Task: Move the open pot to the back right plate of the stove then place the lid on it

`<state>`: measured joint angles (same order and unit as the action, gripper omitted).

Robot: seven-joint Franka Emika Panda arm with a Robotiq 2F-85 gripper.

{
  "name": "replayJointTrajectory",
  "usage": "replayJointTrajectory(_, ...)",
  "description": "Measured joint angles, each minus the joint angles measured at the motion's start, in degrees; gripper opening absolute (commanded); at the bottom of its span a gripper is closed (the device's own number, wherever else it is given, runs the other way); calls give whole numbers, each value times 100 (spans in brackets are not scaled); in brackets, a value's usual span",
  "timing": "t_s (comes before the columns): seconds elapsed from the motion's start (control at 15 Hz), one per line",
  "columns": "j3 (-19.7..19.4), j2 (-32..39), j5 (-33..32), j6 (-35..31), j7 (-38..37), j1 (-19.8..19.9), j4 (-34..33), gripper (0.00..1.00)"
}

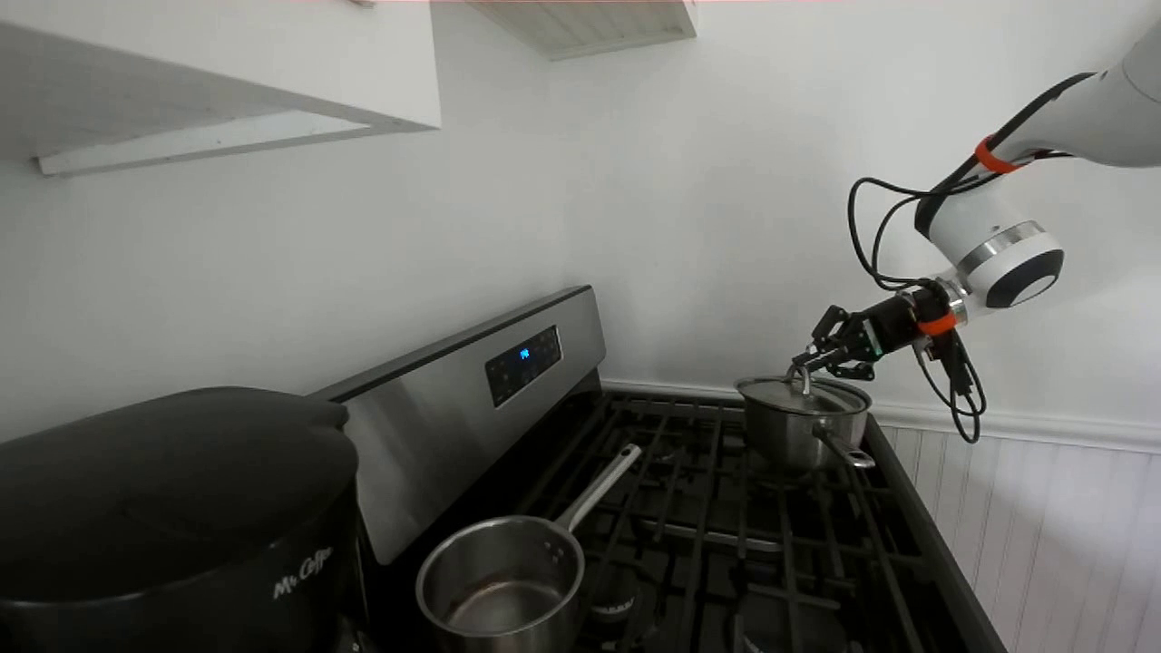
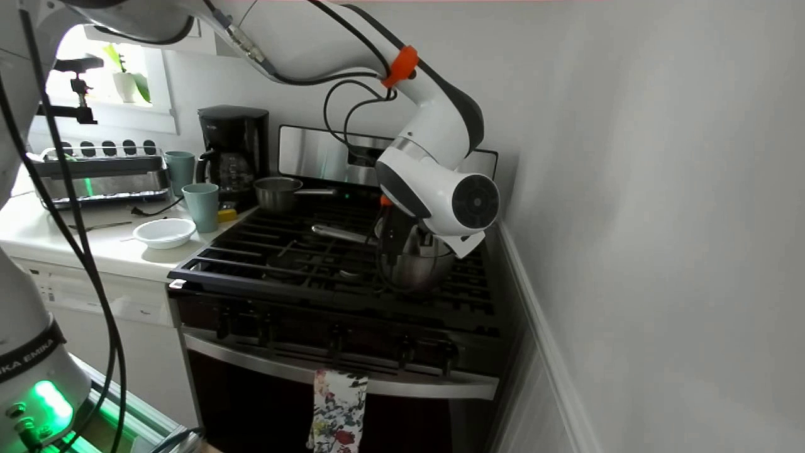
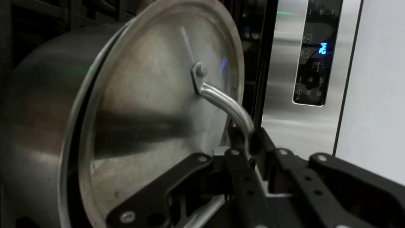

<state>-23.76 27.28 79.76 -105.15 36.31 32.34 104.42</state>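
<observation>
The gripper (image 3: 249, 135) pinches the arched metal handle (image 3: 227, 103) of the lid (image 3: 158, 82), with a black finger (image 3: 265, 141) on each side of it. The lid sits over the pot (image 1: 785, 440), which stands upright on the grates (image 1: 789, 596) at the end of the stove (image 2: 289, 308) next to the wall (image 1: 689, 254), nearer the stove's front edge than its steel back panel (image 1: 426, 444). In the wrist view a dark gap shows between the edge of the lid and the rim of the pot, widest toward the bottom of that view and narrowing toward the top; whether the two touch farther round I cannot tell. The pot's handle (image 2: 343, 234) sticks out over the grates. In an exterior view the back right plate (image 1: 667, 440) of the stove lies between the pot and the back panel, where a small display (image 1: 524, 365) glows blue. The white arm (image 1: 989, 227) slants down to the gripper, and in an exterior view its wrist (image 2: 431, 189) hides part of the pot. At the opposite end of the stove sits an open saucepan (image 1: 502, 589) with a long straight handle (image 1: 600, 488), near a black coffee maker (image 1: 181, 499), as both exterior views show. On the counter (image 2: 107, 242) beside the stove are a white bowl (image 2: 165, 234) and two blue-green cups (image 2: 202, 211), one just behind the other. A flowered towel (image 2: 339, 409) hangs over the oven handle (image 2: 427, 388).
</observation>
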Motion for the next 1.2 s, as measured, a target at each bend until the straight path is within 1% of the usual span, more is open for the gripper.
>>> replayJointTrajectory(0.6,10,10,0,-139,4,-10,-44,4)
replayJointTrajectory(1.2,32,-50,-20,-403,24,-110,-44,4)
